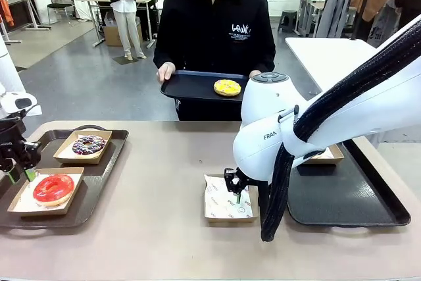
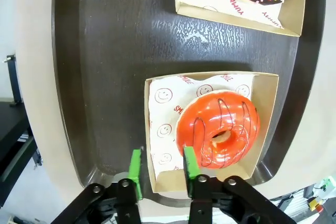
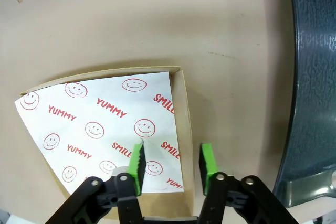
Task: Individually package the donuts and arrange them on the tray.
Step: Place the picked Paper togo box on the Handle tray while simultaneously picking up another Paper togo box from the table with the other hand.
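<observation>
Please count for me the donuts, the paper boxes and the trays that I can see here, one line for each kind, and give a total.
Donuts: 3 (red-glazed donut, dark sprinkled donut, yellow-glazed donut)
Paper boxes: 4 (red donut's box, sprinkled donut's box, empty box, box behind the right arm)
Trays: 3 (left brown tray, right dark tray, person's tray)
Total: 10

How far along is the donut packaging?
Done: the red donut and the sprinkled donut sit in paper trays on the brown tray.

In hand: the right gripper straddles the wall of an empty paper tray on the table; the left gripper straddles the red donut's tray wall.

Left: the yellow donut lies unboxed on the person's tray.
</observation>
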Motion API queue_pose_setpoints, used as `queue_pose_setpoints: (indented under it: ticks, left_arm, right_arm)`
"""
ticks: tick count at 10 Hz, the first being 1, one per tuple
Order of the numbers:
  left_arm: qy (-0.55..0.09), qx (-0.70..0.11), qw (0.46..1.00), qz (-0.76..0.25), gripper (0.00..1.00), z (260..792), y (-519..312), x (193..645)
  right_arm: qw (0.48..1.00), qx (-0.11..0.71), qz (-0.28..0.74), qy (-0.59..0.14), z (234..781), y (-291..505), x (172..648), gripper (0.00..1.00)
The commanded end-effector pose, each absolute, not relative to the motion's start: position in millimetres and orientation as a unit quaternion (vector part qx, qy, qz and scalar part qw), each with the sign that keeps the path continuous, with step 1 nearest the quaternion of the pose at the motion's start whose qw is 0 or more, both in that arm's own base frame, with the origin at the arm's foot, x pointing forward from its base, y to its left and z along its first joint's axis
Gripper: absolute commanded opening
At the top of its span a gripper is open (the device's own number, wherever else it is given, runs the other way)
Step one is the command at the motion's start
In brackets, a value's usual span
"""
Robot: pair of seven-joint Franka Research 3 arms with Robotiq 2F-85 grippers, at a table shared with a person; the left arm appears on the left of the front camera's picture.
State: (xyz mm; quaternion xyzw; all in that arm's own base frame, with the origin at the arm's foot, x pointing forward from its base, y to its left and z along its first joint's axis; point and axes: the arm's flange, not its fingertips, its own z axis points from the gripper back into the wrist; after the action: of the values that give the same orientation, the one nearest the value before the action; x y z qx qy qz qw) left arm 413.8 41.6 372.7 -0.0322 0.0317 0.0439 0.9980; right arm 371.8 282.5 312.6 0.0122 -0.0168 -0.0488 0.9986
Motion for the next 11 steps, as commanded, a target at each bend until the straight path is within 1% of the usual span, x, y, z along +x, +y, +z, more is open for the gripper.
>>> queue_pose_setpoints:
  ticks: [1,2,3,9,10,11]
  left_arm:
    - [0.025,-0.039,0.998,0.034,1.00,375,46,412]
    - [0.028,-0.042,0.998,0.037,0.90,376,49,412]
    - [0.032,-0.046,0.998,0.040,0.99,377,51,413]
    - [0.046,-0.061,0.996,0.037,1.00,381,54,413]
    - [0.052,-0.070,0.995,0.041,1.00,385,56,411]
    - [0.072,-0.114,0.991,0.025,1.00,395,63,408]
  right_arm:
    - [0.998,0.006,-0.050,-0.030,309,280,371,0.12]
    - [0.998,-0.002,-0.060,-0.037,310,280,371,0.02]
    - [0.997,-0.005,-0.063,-0.038,310,280,371,0.00]
    - [0.995,-0.025,-0.088,-0.048,312,281,371,0.00]
    - [0.995,-0.027,-0.089,-0.044,314,283,370,0.00]
    - [0.995,-0.026,-0.091,-0.028,319,285,370,0.00]
